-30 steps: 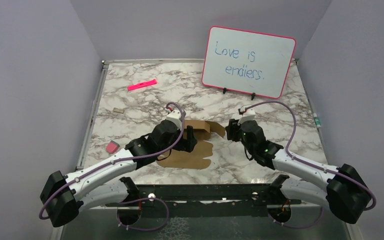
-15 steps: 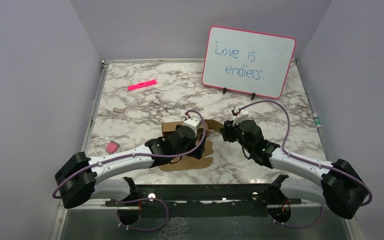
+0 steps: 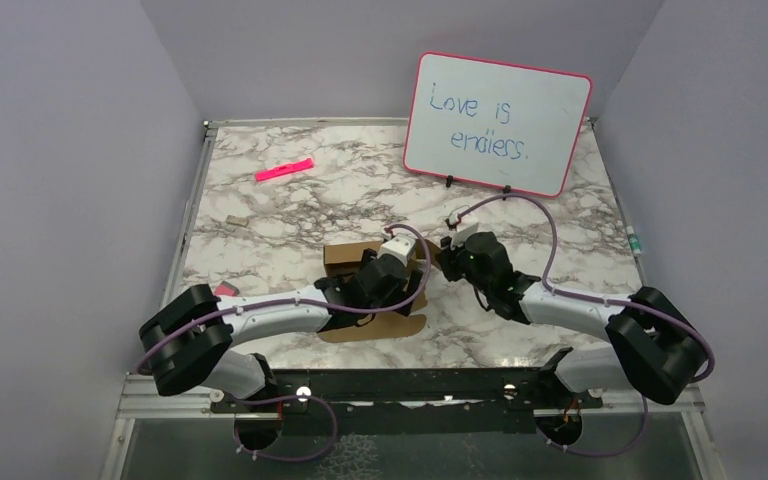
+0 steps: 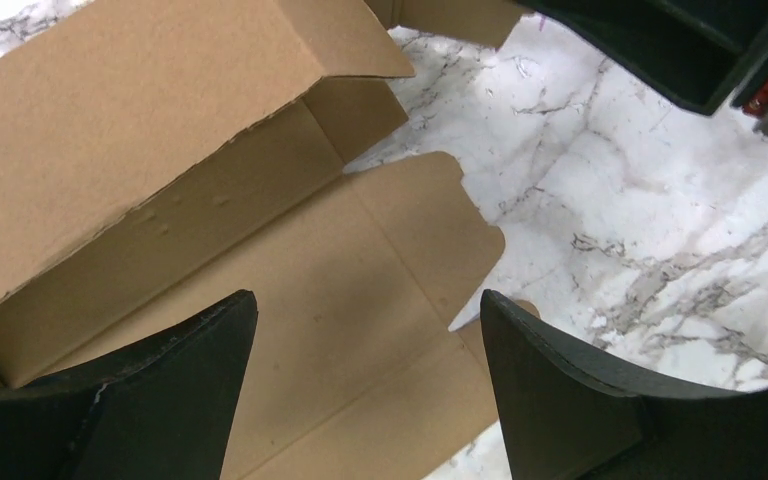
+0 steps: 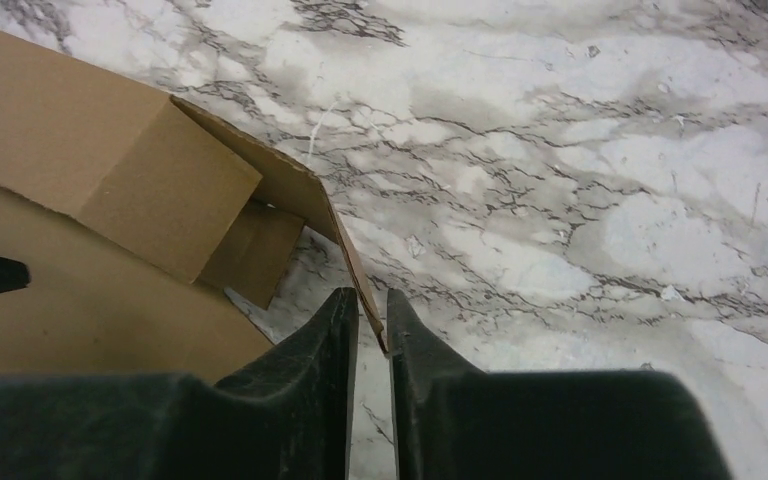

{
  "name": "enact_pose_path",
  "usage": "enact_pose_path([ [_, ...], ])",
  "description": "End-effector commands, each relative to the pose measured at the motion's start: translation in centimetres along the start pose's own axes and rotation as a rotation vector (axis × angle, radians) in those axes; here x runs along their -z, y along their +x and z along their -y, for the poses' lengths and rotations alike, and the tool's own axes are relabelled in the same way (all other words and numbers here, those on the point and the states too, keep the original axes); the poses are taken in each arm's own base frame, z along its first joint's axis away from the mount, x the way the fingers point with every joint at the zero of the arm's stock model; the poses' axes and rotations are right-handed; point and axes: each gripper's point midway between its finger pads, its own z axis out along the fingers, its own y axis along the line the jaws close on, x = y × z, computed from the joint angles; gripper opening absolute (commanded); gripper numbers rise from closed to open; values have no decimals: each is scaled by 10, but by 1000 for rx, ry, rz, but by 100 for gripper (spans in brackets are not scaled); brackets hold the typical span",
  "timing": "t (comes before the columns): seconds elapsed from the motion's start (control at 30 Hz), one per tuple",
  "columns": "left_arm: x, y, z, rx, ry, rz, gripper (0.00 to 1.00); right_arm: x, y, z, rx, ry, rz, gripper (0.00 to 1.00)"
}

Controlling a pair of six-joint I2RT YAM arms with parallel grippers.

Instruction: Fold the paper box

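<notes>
The paper box (image 3: 348,254) is brown cardboard, partly folded, with a raised wall at the back and a flat notched panel (image 3: 380,326) lying toward me. My left gripper (image 3: 408,283) is open and hovers above the flat panel (image 4: 360,300), holding nothing. The raised wall (image 4: 140,130) is to its left. My right gripper (image 3: 441,262) is at the box's right end. In the right wrist view it (image 5: 371,295) is shut on the thin edge of an upright side flap (image 5: 300,190). The box body (image 5: 80,150) lies to the left of that flap.
A pink-rimmed whiteboard (image 3: 498,122) stands at the back right. A slim pink marker (image 3: 284,169) lies at the back left. A small pink block (image 3: 224,290) sits beside my left arm, and a small brown scrap (image 3: 237,220) lies at the left.
My left arm has swung right, from above the box's middle down to above its flat panel. My right gripper has moved left to the box's right flap.
</notes>
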Motion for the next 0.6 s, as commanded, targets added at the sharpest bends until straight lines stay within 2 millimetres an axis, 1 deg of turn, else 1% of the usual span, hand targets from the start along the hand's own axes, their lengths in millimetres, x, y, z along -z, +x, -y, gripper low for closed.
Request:
enact_pose_path([
  [0.0,-9,-25,3,-44,-43,105,83,2,-20,-21,3,-123,42,17],
  [0.07,-12,-24,0,-53,-68,123,83,7,-17,-26,11,-159,34,12],
  [0.17,-17,-24,-5,-62,-96,157,83,12,-15,-28,37,-180,38,12],
  [0.23,-20,-23,-9,-73,-118,174,83,14,-15,-33,50,-213,47,11],
  [0.43,-29,-24,-12,-95,-190,213,82,14,-11,-38,73,-247,33,8],
  [0.57,-37,-18,-15,-115,-254,223,82,14,-10,-40,76,-263,29,8],
])
